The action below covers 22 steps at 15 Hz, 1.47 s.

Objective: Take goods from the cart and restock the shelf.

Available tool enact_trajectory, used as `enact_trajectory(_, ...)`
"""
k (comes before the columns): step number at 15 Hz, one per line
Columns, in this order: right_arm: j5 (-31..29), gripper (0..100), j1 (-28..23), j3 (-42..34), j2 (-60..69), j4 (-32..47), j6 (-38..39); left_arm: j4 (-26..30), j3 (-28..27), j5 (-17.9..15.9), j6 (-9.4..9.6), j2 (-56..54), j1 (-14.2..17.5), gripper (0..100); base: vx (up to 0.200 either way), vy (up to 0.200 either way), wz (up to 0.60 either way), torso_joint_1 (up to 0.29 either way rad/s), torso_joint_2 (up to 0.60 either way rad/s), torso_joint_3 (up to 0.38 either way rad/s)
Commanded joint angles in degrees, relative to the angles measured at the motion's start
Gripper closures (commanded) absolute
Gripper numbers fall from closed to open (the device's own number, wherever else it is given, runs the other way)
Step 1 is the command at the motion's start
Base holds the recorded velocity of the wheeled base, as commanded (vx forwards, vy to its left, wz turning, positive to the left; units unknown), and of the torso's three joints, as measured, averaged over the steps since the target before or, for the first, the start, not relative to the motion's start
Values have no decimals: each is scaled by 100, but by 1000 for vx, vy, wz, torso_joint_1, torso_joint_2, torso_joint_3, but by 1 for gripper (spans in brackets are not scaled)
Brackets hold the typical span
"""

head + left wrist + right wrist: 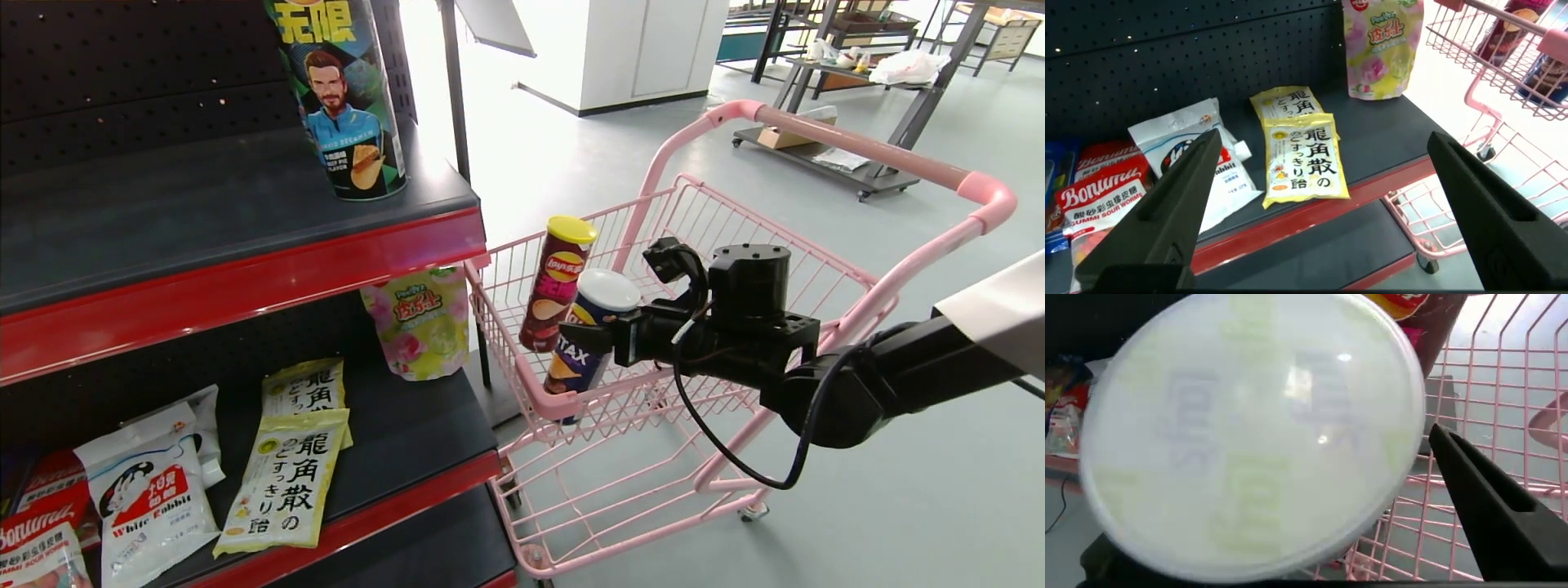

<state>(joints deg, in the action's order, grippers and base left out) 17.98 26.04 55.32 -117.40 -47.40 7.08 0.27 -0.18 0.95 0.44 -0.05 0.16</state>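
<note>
The right end effector [589, 336] is open around a blue can [600, 298] with a white lid. The can leans a bit and is in the near left corner of the pink cart [824, 139]. Just beside it stands a dark red can [559, 282] with a yellow lid. The shelf [245, 282] is to the left of the cart. A tall green can [347, 106] stands on its top board. The left end effector [1323, 140] hangs in front of the lower board, its 2 fingers [1167, 220] wide apart and holding nothing. On that board lie 2 yellow bags [286, 482], with a white bag [151, 498] to their left. A pink and green pouch [420, 322] stands at the right end.
</note>
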Motion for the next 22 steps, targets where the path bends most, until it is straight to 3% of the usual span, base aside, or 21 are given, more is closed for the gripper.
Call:
enact_trajectory(1,-84,0,77,93,-284,-200,12,0,1,2,0,5,2,0,0,0,0,0,0,0)
enact_trajectory(2,-84,100,86,110,-319,-270,21,0,1,2,0,5,2,0,0,0,0,0,0,0)
enact_trajectory(9,-58,100,147,110,648,-182,-23,8,1,10,0,5,-7,0,0,0,0,0,0,0)
enact_trajectory(13,-58,100,42,910,2291,1338,-23,0,1,2,0,5,-7,0,0,0,0,0,0,0)
enact_trajectory(16,-111,100,15,954,3601,2613,-190,0,1,2,0,5,-7,0,0,0,0,0,0,0)
enact_trajectory(18,-471,100,15,664,4445,3439,-260,0,1,2,0,5,2,0,0,0,0,0,0,0)
enact_trajectory(19,-1086,100,15,304,5042,4037,-322,0,1,2,0,5,2,0,0,0,0,0,0,0)
enact_trajectory(21,-2079,100,15,-935,6484,5162,-401,8,1,2,0,5,2,0,0,0,0,0,0,0)
enact_trajectory(22,-2097,100,24,-1489,7011,5293,-445,0,1,2,9,5,-7,0,0,0,0,0,0,0)
